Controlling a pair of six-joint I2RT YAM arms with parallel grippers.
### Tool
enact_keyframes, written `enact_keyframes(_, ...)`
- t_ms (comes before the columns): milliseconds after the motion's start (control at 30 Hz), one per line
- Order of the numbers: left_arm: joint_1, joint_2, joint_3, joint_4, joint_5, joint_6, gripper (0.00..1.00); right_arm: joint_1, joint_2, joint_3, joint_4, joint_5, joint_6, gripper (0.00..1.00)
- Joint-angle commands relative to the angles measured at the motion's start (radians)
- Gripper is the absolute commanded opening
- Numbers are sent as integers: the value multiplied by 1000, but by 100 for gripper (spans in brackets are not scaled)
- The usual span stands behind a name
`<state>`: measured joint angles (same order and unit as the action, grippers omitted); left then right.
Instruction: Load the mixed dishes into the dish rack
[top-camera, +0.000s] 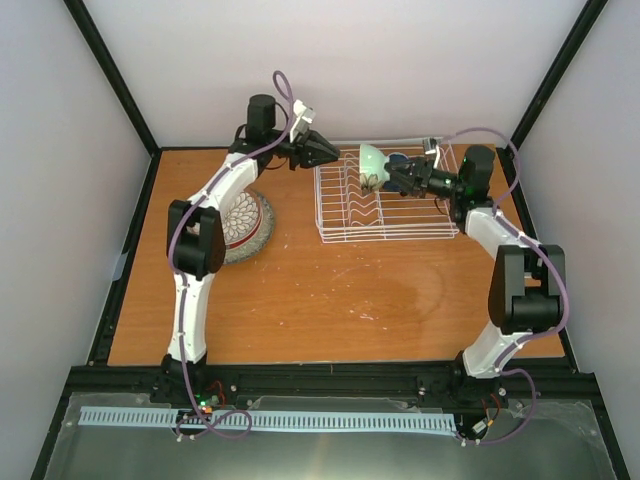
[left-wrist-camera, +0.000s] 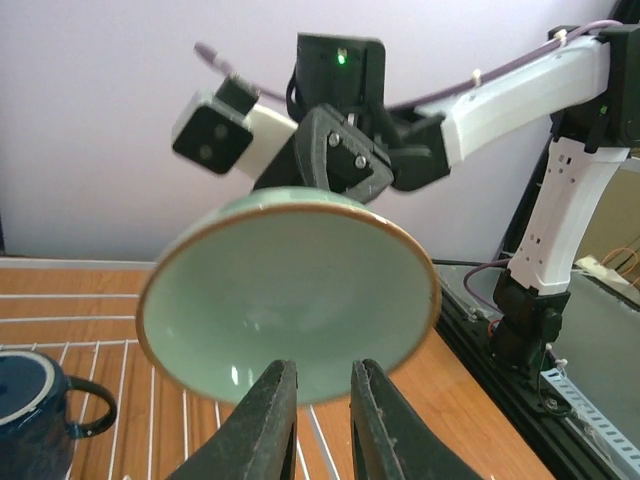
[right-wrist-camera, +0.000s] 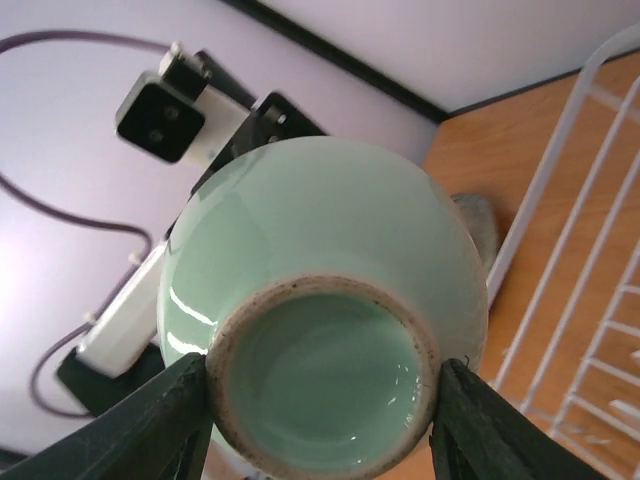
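Soft, even light; small glints on the close, slightly blurred bowl (right-wrist-camera: 320, 300).

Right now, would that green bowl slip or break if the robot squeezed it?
The pale green bowl looks glossy, so probably slippery. The right gripper pinches only its small foot ring, so it might twist loose. It looks ceramic: likely stiff, but could chip against the dish rack.

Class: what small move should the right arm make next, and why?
Probably lower the small pale green bowl into the dish rack: the right gripper grips its foot, holding it on edge over the rack's left half.
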<state>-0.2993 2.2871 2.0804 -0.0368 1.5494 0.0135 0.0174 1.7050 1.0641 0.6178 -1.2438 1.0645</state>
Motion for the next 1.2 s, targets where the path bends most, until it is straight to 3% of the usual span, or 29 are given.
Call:
enact_keyframes(0, 49, -32, -33, 78, 243, -42, 17, -7, -89, 153, -612, 113, -500, 3)
enact_keyframes(200, 116, -93, -81, -33, 198, 56, 17, -5, -104, 300, -1033, 336, -765, 3)
enact_keyframes(300, 155, -132, -63, -264, 110, 233, 17, -1, -123, 354, -1169, 501, -843, 3)
enact_keyframes(467, 166, -178, -1, -702, -152, 556, 17, 21, -146, 396, -1296, 719, -881, 3)
enact_keyframes(533, 166, -198, -11, -770, -222, 608, 17, 32, -141, 420, -1346, 816, -889, 3)
enact_keyframes(867, 166, -267, -132, -817, -323, 669, 15, 112, -70, 548, -1474, 1199, -889, 3)
enact_keyframes(1167, 169, -306, -179, -840, -472, 674, 14, 179, 80, 604, -1465, 1362, -880, 3)
